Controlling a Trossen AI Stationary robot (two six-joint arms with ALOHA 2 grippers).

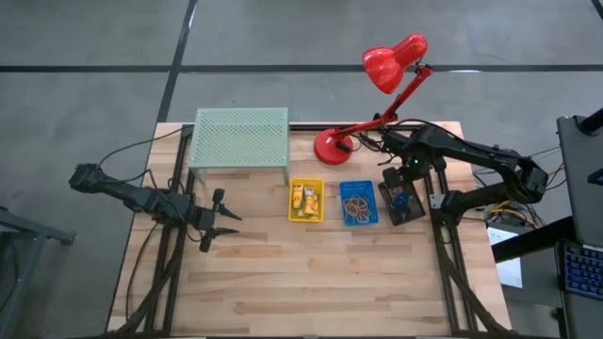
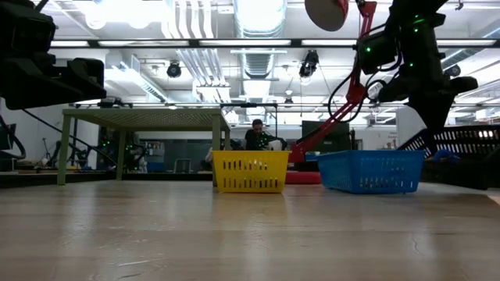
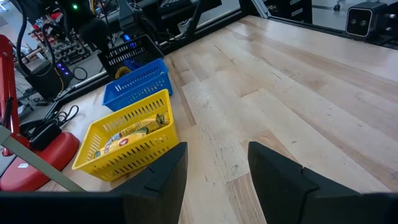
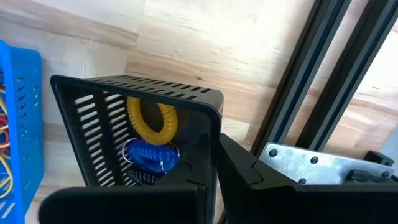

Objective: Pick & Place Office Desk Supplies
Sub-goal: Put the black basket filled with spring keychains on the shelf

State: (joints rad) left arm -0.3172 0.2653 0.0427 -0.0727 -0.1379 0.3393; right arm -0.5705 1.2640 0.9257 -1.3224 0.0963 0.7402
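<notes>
Three small baskets stand in a row at mid-table. The yellow basket [image 1: 305, 201] holds yellow packets [image 3: 134, 130], and the blue basket [image 1: 358, 202] holds rubber bands [image 1: 356, 201]. The black basket [image 4: 93, 118] holds a yellow ring [image 4: 152, 118] and a blue ring [image 4: 149, 155]. My right gripper [image 4: 214, 168] points down above the black basket's corner, shut, with the basket's rim pinched between its fingers. My left gripper [image 3: 214, 180] hovers open over the table's left part, pointing toward the baskets.
A pale green mesh shelf [image 1: 240, 139] stands at the far left. A red desk lamp has its base [image 1: 333, 144] behind the baskets. Metal frame rails [image 4: 317, 81] run beside the black basket. Bare wood [image 1: 311, 273] fills the table's near half. A person [image 2: 256, 134] is far off in the room.
</notes>
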